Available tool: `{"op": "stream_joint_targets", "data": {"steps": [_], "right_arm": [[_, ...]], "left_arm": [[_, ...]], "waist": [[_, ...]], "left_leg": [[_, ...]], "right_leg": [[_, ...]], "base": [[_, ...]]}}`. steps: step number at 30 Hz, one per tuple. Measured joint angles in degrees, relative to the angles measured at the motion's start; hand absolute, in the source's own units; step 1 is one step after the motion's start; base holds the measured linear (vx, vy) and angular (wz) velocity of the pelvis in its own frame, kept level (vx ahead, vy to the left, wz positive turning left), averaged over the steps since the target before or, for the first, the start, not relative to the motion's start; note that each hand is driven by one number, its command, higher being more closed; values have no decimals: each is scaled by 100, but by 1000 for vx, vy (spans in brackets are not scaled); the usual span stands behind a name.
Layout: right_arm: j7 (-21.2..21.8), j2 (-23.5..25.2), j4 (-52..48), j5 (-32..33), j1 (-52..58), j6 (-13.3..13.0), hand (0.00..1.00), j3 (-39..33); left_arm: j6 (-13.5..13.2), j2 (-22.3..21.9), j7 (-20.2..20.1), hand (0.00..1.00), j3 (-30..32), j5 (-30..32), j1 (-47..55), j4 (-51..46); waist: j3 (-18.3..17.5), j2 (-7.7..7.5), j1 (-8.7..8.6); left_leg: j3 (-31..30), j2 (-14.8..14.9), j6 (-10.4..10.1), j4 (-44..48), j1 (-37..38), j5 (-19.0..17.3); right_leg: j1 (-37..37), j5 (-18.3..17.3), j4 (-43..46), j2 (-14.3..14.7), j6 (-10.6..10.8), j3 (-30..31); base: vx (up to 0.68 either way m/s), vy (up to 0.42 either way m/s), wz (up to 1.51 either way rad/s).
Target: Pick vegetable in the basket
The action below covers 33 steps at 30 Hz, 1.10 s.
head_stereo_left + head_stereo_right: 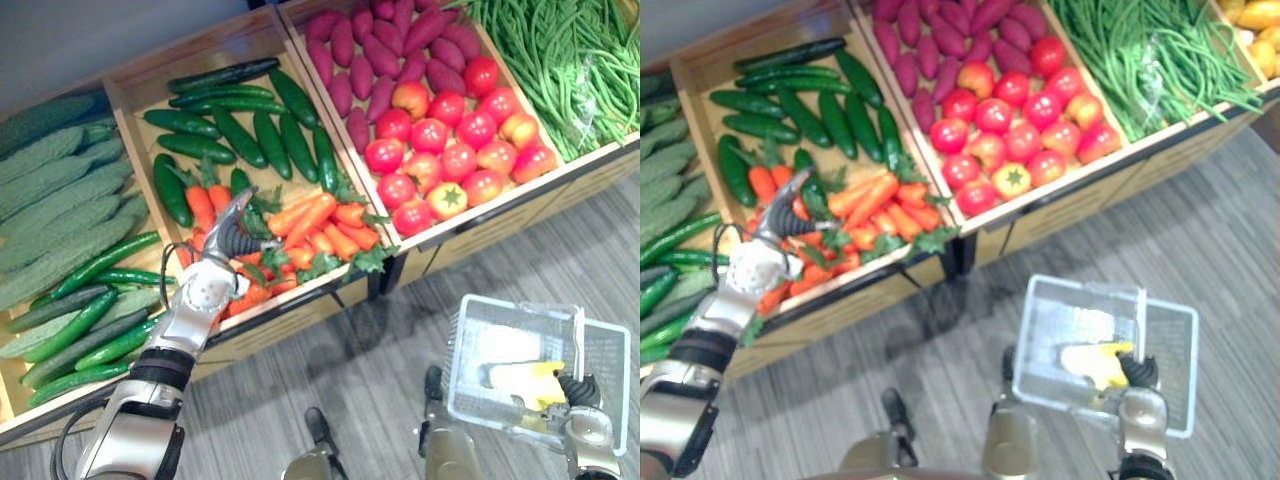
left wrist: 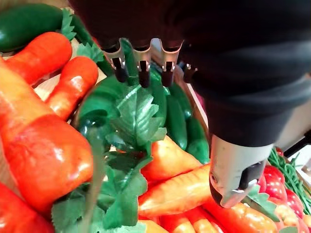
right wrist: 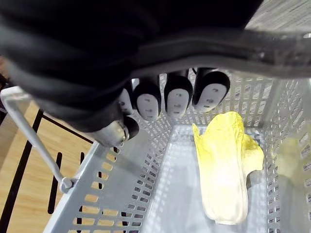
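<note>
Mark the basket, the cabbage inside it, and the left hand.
basket [image 3: 112, 194], right wrist view: on its perforated side wall.
cabbage [image 3: 223, 170], right wrist view: on the middle of the pale yellow leaf.
left hand [image 1: 228, 240], left eye view: on the dark cover over the hand's back.

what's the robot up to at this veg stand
The robot is picking vegetables into a basket. Its left hand reaches open-fingered over the carrots at the near end of a wooden crate, close to them but gripping none yet. Its right hand is curled round the handle of a pale plastic basket held above the floor, with one yellowish napa cabbage already inside.
</note>
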Motion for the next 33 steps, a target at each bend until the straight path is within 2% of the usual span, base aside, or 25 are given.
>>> {"op": "stream_joint_targets", "data": {"steps": [16,25,29,31,32,33], "right_arm": [[1,2,-36,7,-13,0,100,-5],[0,1,-157,17,-32,11,100,-15],[1,2,-209,17,-58,28,100,-14],[1,2,-224,17,-117,28,100,-14],[1,2,-224,17,-141,28,100,-14],[1,4,-226,17,-160,28,100,-13]], "left_arm": [[-27,0,-242,0,-647,128,-475,196],[17,0,-347,0,-661,126,-587,643],[54,-28,-360,0,-590,127,-696,988],[121,-38,-342,0,-414,133,-708,1035],[144,-48,-318,100,-367,135,-718,1073],[159,-78,-232,100,-313,148,-776,1197]], "waist": [[136,8,-10],[264,15,-34],[271,11,-136],[300,1,-134],[320,3,-133],[326,6,-136]], "left_leg": [[401,-1,-44,0,65,-37],[682,7,-55,0,138,-94],[713,24,-67,0,141,-103],[820,50,-76,0,142,-110],[840,53,-79,0,144,-113],[869,63,-83,0,136,-115]], "right_leg": [[-160,2,32,59,3,290],[-261,3,58,119,3,508],[-285,3,58,141,3,541],[-371,7,72,163,1,631],[-383,18,72,172,-11,655],[-414,25,72,171,-15,684]], "base": [[14,-10,-9],[11,-17,-13],[8,-9,-2],[16,-35,-17],[8,-38,-22],[3,-23,-14]]}}
